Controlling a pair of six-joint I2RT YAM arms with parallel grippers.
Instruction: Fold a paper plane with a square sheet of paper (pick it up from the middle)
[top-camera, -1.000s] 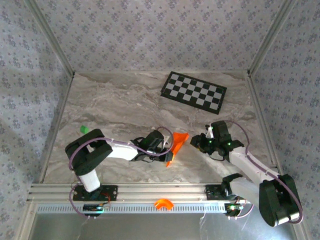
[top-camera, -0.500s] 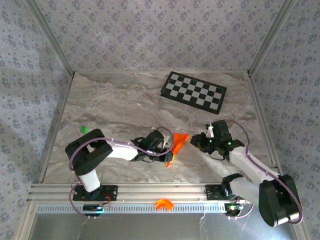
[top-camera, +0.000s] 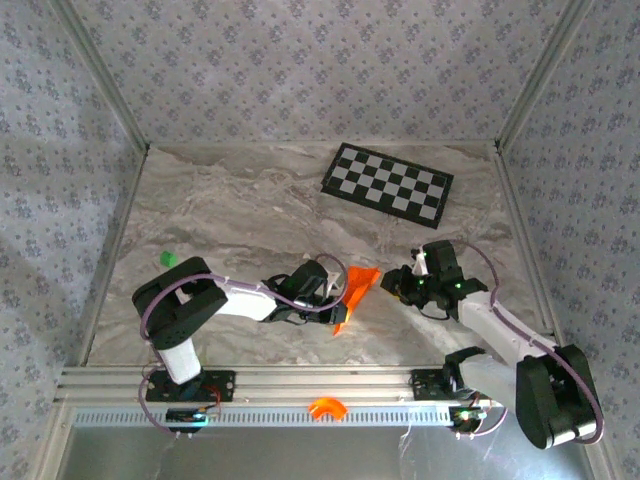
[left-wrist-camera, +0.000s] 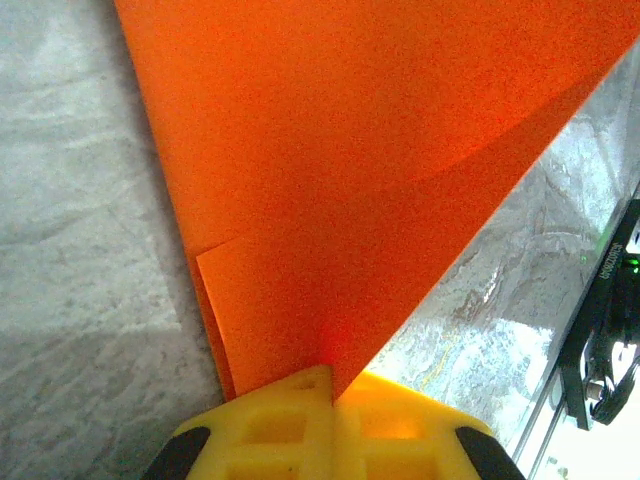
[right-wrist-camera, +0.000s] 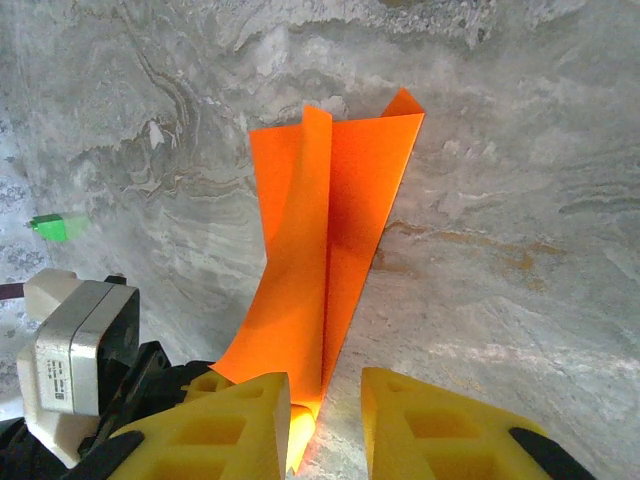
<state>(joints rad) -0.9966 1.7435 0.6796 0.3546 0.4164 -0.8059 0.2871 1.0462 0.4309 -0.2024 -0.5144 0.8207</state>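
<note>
The square sheet of paper is bright orange and creased lengthwise into a long narrow shape, with its far end on the marble table. My left gripper is shut on its near lower end. In the left wrist view the yellow fingertips pinch the paper, which fans out above them. My right gripper is just right of the sheet, facing it. In the right wrist view this gripper stands open, and the folded paper runs down beside its left finger. The left gripper holds that end.
A black-and-white checkerboard lies at the back right of the table. A tiny green piece sits at the left, and it is also in the right wrist view. A small orange arch-shaped part rests on the front rail.
The right arm has shifted very slightly. The paper and both grippers stand much as before.
</note>
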